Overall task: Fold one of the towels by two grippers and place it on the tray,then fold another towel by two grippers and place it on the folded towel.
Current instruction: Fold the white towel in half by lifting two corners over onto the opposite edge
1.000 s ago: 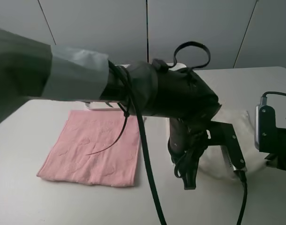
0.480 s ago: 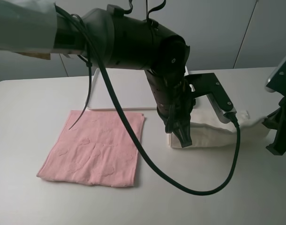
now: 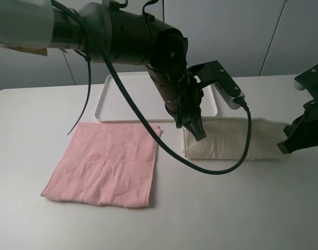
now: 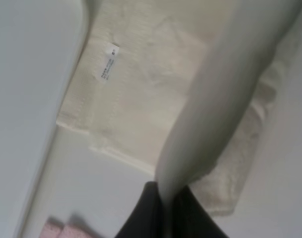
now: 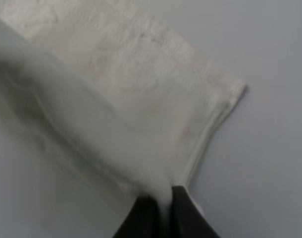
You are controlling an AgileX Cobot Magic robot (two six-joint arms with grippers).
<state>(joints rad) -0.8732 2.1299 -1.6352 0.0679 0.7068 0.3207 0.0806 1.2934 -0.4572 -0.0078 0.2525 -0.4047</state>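
We are finding no readable text: a small white label (image 4: pixel 107 62) is lying on the cream towel (image 4: pixel 141 99), well apart from the left end effector (image 4: pixel 166 192), its print too blurred.

Two towels on the counter (image 3: pixel 227 208), tray (image 3: pixel 129 94) behind.
The held towel (image 3: pixel 227 140) stretched between the left fingers (image 3: pixel 196 130) and the right fingers (image 3: pixel 285 146), one end pinched in each pair. The spread towel (image 3: pixel 104 164) lay flat, left of the left fingers; the tray sat behind those fingers, just beyond both towels.
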